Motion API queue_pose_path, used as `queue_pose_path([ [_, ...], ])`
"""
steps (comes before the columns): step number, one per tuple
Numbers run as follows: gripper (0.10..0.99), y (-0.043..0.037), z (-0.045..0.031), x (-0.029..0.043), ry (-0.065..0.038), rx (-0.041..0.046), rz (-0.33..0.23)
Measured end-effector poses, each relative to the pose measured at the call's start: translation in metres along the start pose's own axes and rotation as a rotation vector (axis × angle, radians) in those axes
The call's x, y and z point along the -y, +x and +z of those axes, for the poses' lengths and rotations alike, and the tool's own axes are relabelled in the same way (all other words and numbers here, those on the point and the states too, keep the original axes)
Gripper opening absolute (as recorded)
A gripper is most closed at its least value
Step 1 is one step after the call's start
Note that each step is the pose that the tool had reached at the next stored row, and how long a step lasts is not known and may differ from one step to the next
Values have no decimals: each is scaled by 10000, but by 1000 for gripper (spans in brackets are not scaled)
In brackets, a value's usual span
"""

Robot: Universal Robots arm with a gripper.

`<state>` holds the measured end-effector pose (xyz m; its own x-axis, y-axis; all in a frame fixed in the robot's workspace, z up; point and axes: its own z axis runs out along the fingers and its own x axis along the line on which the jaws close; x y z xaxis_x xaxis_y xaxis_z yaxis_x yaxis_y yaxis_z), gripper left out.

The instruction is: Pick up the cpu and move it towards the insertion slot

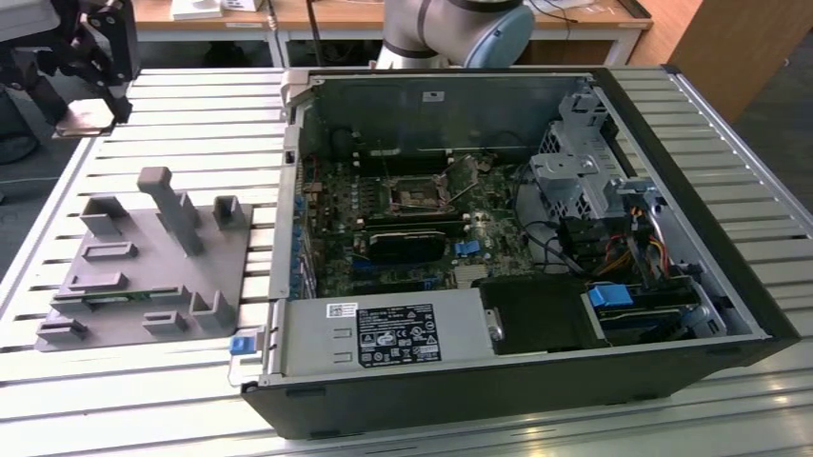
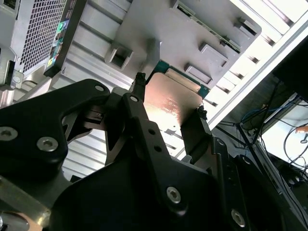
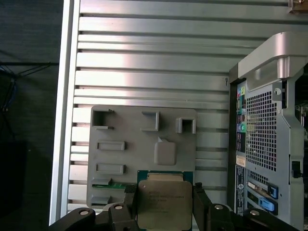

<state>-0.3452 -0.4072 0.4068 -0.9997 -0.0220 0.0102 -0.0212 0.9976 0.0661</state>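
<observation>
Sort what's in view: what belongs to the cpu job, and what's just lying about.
Job: the cpu, the gripper shut on it, the insertion slot inside the open computer case.
Lying about: grey fixture, power supply, slatted table.

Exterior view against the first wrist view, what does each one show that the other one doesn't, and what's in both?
Exterior view: the inside of the open computer case, with the insertion slot on the green board. First wrist view: the case's perforated rear panel, and the cpu's silvery top and green rim close up. Both: the grey fixture, the slatted table, and the gripper shut on the cpu, outside the case.
</observation>
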Motion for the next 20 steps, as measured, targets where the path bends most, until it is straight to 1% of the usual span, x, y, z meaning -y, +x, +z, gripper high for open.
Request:
queue_pose_path([
  [20,545,-360,-5,8,1,-1,0],
])
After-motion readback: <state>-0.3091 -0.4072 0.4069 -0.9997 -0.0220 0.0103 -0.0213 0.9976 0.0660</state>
